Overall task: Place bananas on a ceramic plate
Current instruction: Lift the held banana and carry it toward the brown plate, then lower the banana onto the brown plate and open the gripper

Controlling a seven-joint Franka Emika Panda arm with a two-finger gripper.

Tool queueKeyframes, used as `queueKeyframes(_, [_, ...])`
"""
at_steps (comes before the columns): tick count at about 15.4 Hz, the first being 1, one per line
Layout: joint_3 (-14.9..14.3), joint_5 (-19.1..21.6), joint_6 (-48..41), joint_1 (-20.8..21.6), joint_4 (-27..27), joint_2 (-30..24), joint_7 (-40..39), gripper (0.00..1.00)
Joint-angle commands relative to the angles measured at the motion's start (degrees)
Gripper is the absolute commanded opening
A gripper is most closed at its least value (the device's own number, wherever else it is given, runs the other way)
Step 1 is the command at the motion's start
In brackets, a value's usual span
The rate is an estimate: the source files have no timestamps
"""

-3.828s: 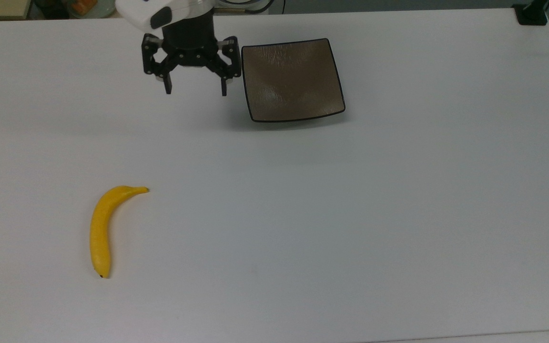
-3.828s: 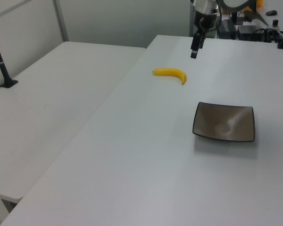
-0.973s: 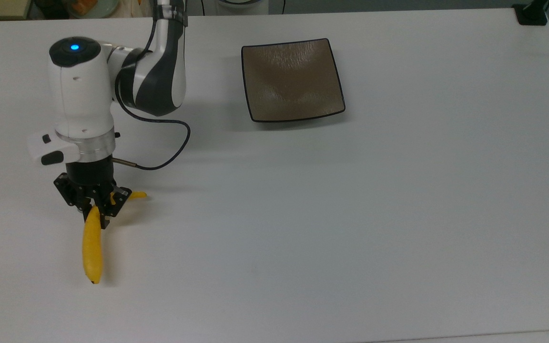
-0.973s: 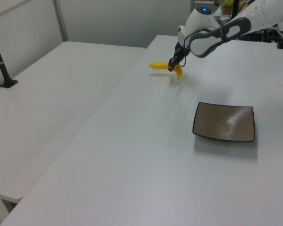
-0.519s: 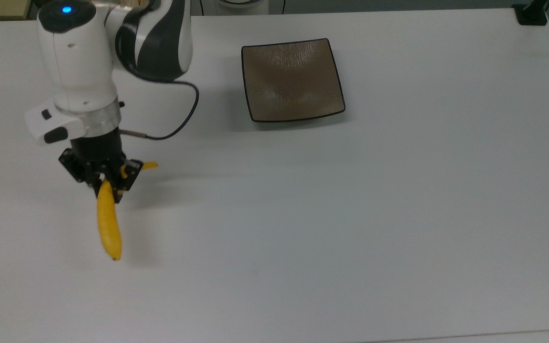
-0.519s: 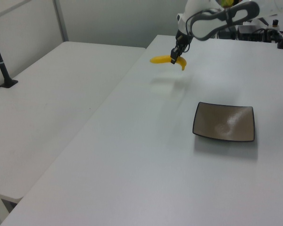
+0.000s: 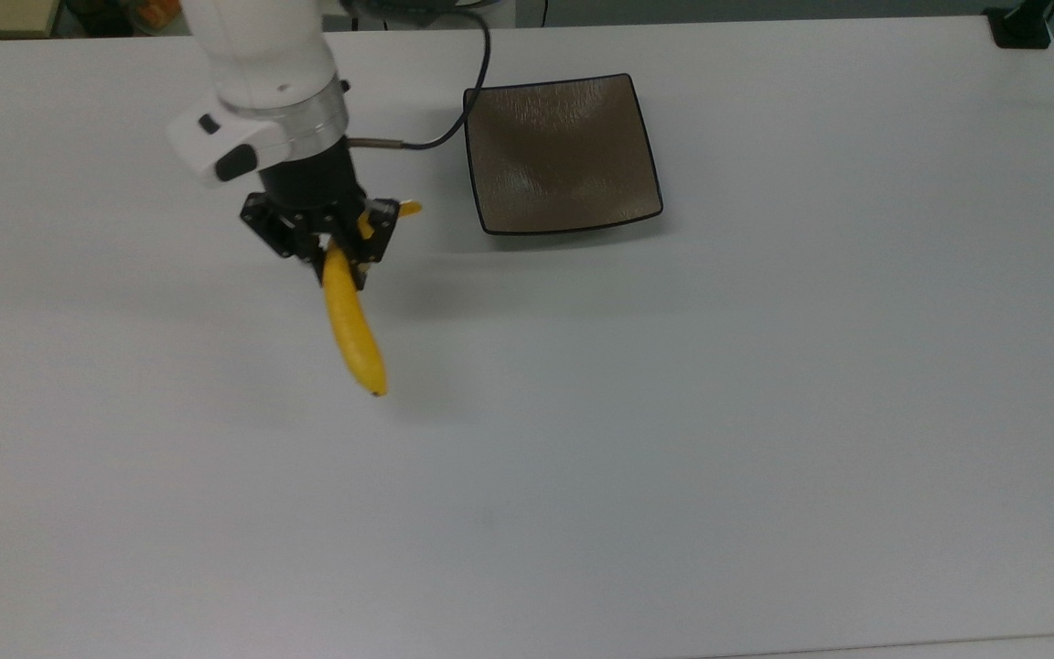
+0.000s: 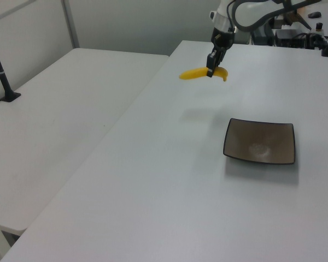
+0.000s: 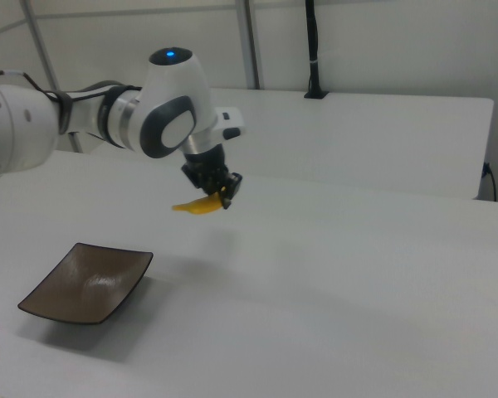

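Note:
A yellow banana (image 7: 352, 329) hangs in the air, held near its stem end by my gripper (image 7: 338, 261), which is shut on it. In the top view the banana's long body points down from the fingers and its stem tip pokes out to the right. The square brown ceramic plate (image 7: 562, 151) lies empty on the white table, to the right of the gripper in the top view. In the left view the banana (image 8: 195, 73) and gripper (image 8: 211, 71) float above and behind the plate (image 8: 259, 142). In the right view the banana (image 9: 197, 206), gripper (image 9: 220, 193) and plate (image 9: 87, 282) all show.
The white table (image 7: 673, 412) spreads wide around the plate. A second white table (image 8: 60, 114) adjoins it on the left view's left, with a black post (image 8: 3, 76) on it. A black clamp (image 7: 1019, 26) sits at the top view's upper right corner.
The gripper has carried the banana up and to the right in the top view, closer to the plate, and higher off the table. The plate has not moved.

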Motion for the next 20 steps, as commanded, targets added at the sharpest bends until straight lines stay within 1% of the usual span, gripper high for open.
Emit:
queueKeyframes(1, [1.1,2.1,-4.6,1.8,-6.3,-6.4,-1.2,0.14])
queueKeyframes(5, [4.1,2.1,-7.8,2.5,-12.3,-12.0,-1.7,0.14])
queueKeyframes(8, [5.0,2.2,-10.7,3.9,-15.3,-15.2,-1.7,0.14])
queueKeyframes(10, [7.3,2.2,-13.1,4.1,-17.3,-17.6,-1.8,0.14])
queueKeyframes(11, [8.2,2.2,-15.0,4.1,-17.9,-18.2,-1.8,0.17])
queueKeyframes(12, [9.2,2.2,-16.6,4.1,-18.5,-18.7,-1.9,0.29])
queueKeyframes(13, [9.5,2.1,-17.5,4.1,-18.7,-18.8,-2.0,0.54])
queueKeyframes(14, [10.1,2.0,-18.5,4.1,-19.0,-18.8,-1.9,0.92])
queueKeyframes(15, [10.7,1.8,-19.1,4.1,-18.8,-18.8,-1.8,1.00])
queueKeyframes(20, [10.7,1.8,-19.5,3.8,-17.3,-19.1,-1.3,1.00])
